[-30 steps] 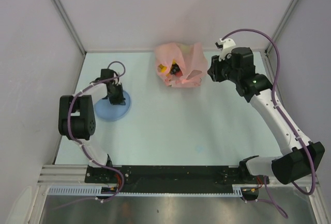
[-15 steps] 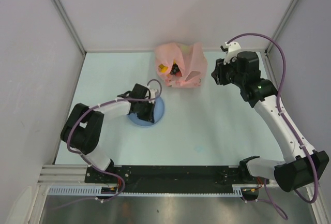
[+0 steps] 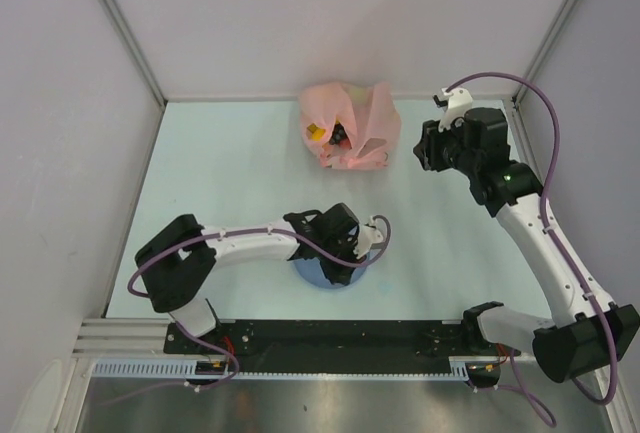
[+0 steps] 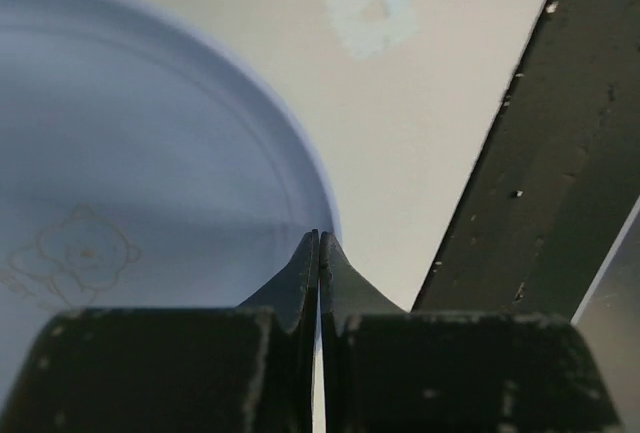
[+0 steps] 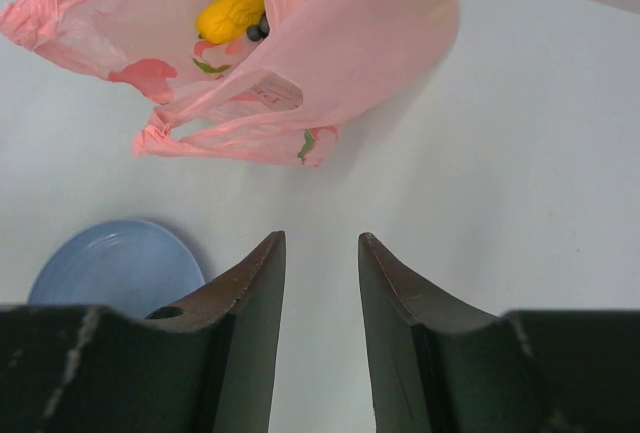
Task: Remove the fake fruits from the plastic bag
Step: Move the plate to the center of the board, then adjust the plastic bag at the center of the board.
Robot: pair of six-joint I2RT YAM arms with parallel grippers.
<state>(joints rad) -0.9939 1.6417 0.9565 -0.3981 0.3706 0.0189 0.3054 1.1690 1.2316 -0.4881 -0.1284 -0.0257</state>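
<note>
Blue plate [image 4: 150,133], bear drawn, pinched by left gripper [image 4: 319,238]; right gripper [image 5: 320,241] gapes empty near plastic bag [image 5: 370,43].

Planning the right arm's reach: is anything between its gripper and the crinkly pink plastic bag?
Nothing visible: only bare table separates the open right gripper from the pink plastic bag; the round light blue plate sits aside.

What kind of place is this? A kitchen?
Probably a robot lab bench, not a kitchen: left arm and right arm bolted to a pale table, bare walls boxing it in, a pink bag and blue plate as props.
</note>
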